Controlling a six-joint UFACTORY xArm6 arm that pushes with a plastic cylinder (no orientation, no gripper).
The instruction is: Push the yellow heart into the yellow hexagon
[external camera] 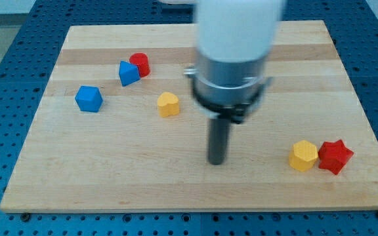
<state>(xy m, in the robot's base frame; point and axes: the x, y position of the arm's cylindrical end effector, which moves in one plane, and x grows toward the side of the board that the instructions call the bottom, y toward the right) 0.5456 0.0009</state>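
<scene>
Camera view, single frame. Wooden tabletop (195, 187) on a blue perforated base.

Tool: a plain rod under a white and grey arm housing, no jaws, so neither wide nor narrow and holding nothing. The tip (216, 161) stands on bare wood near mid-board. It touches no block.

Yellow heart (168, 104): left of the rod and a little toward the view's top, apart from the tip. Lobes are hard to read at this size; it is taken as the heart by elimination.

Yellow hexagon (303, 155): toward the view's lower right, touching or just beside a red star (335, 156) on its right.

The tip sits between heart and hexagon, on the wrong side for the push.

Handling, as judged: the heart looks a small, rigid, light block on smooth wood. It should slide easily and may spin or slip off the rod if struck off-centre. No grasp possible; contact belongs on the heart's upper-left face, opposite the hexagon, through its middle. The hexagon likely shifts on impact, nudging the star.

Others: blue block (88, 98) at left, alone; blue block (128, 73) touching a red cylinder (140, 64), upper left.

Hidden or unclear: the housing is blurred and covers the board's top centre; anything behind it is unseen. The arm is cut off at the top edge. Shapes of both blue blocks are uncertain.
</scene>
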